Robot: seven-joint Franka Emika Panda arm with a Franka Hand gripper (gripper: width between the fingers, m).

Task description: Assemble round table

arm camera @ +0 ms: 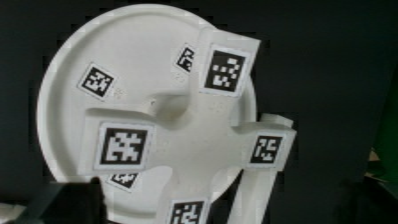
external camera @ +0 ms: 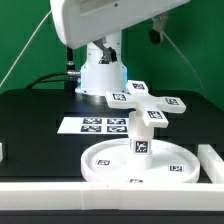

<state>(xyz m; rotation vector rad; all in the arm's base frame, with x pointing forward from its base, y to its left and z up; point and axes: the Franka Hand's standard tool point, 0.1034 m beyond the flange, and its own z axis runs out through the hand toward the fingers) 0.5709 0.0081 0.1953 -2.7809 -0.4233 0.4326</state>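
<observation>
The round disc (external camera: 100, 165) lies flat on the black table near the front. The short thick leg (external camera: 141, 135) stands upright in its middle. The cross-shaped piece (external camera: 148, 100) sits on top of the leg, a little tilted. In the wrist view I look down on the disc (arm camera: 107, 50) with the cross-shaped piece (arm camera: 178, 108) over its middle; the leg is hidden under it. My gripper (arm camera: 217, 216) is above them, open and empty, with one dark finger (arm camera: 75, 203) dimly showing. The gripper is not clear in the exterior view.
The marker board (external camera: 100, 125) lies behind the disc. A long white bar (external camera: 40, 195) runs along the front edge, and another piece (external camera: 212, 160) runs along the exterior view's right. The arm's base (external camera: 100, 72) stands at the back.
</observation>
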